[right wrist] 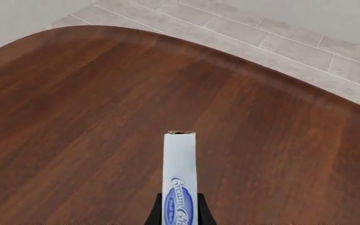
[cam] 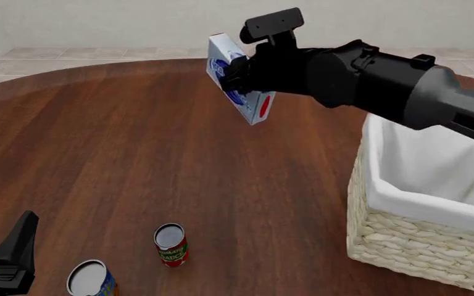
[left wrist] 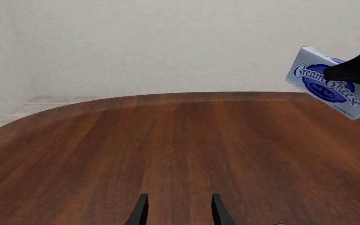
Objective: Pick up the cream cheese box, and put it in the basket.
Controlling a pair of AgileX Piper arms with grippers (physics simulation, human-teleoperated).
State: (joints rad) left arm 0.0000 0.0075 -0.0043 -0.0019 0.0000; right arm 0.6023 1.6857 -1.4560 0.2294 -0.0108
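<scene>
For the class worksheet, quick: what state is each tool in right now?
Left tool: open, holding nothing.
Right tool: closed on the box, held above the table.

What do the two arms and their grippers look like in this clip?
The right arm is matte black with rounded dark-grey link housings, white lettering near its edge and a boxy black camera block on top. The left gripper shows thin, tapered black fingers. No loose cables visible.

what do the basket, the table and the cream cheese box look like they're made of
Basket: cream woven wicker by its plaited strands, with a white cloth liner.
Table: dark, slightly glossy wood, showing long grain streaks.
Cream cheese box: probably printed cardboard, with flat faces, crisp edges and a blue logo.
</scene>
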